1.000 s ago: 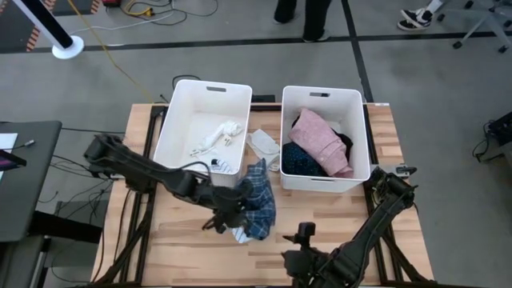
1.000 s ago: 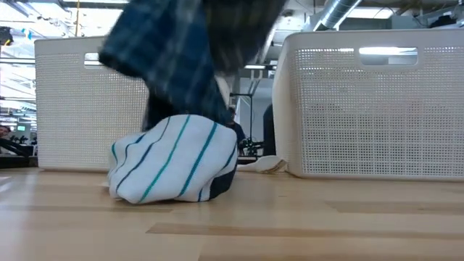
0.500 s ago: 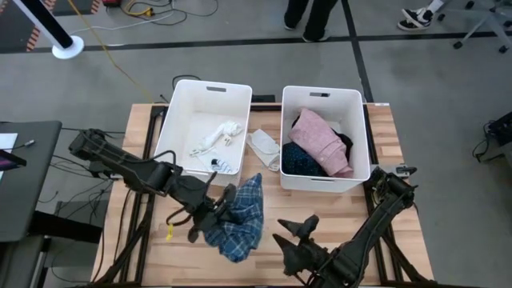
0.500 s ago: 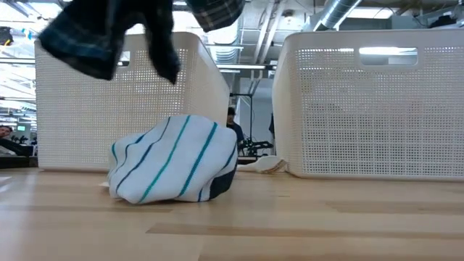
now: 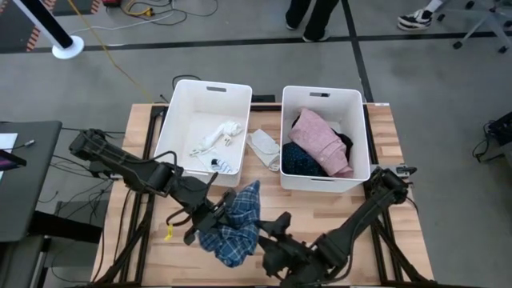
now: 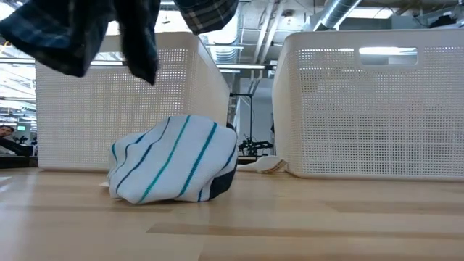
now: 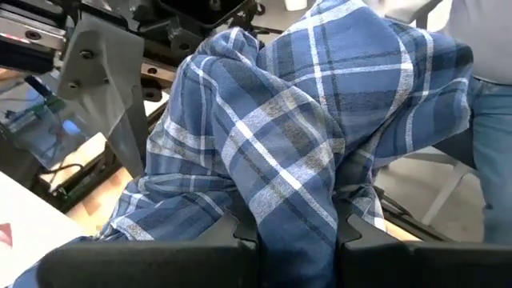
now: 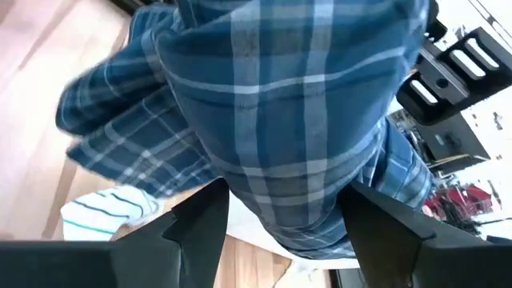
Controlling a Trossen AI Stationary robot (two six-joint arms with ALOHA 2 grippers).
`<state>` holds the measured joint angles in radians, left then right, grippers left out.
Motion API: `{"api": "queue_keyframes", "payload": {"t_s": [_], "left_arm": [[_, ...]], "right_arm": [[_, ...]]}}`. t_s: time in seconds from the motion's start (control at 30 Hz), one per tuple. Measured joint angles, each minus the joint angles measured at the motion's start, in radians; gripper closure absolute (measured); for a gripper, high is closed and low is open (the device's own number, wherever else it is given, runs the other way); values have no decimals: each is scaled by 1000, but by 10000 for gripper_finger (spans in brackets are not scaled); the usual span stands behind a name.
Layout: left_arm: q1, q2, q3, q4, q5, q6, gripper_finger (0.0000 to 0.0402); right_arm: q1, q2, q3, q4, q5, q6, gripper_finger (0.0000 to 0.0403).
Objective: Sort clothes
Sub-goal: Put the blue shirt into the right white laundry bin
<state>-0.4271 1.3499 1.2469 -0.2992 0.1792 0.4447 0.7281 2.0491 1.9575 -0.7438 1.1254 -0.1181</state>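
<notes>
A blue plaid garment [image 5: 237, 224] hangs bunched above the table's near middle, with my left gripper [image 5: 210, 226] shut on it from the left. My right gripper [image 5: 269, 236] stands open just right of it. In the right wrist view its two fingers flank the hanging plaid cloth [image 8: 272, 136]. Under the garment a white sock with blue-green stripes [image 6: 174, 168] lies on the table, hidden in the high view. The plaid cloth [image 6: 72, 36] hangs clear above it. My left gripper pinches a gathered bunch of the plaid garment [image 7: 292, 212] between its two fingers [image 7: 244, 230], several layers thick. The fingers come nearly level from the table's left. The cloth drapes slack over and below them, lifted clear of the table. My right gripper: I cannot tell whether its open fingers touch the cloth.
Two white tubs stand at the back. The left tub [image 5: 182, 120] holds white socks. The right tub [image 5: 362, 128] holds pink, navy dotted and dark garments. A white cloth [image 5: 264, 146] lies between them. Bare wood lies at the near right [image 5: 384, 216].
My left gripper has risen and drawn toward the table's near left with the plaid garment. The garment has lifted clear of the striped sock, which stayed on the table. My right gripper has rolled and moved left toward the hanging garment.
</notes>
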Motion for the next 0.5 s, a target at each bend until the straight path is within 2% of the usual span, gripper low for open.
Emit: {"api": "queue_keyframes", "payload": {"t_s": [0.33,0.5], "left_arm": [[-22,0,0,11,54,-23,361],[-22,0,0,16,77,-34,361]], "right_arm": [[-23,0,0,66,-61,-105,143],[-51,0,0,118,-115,-153,99]]}}
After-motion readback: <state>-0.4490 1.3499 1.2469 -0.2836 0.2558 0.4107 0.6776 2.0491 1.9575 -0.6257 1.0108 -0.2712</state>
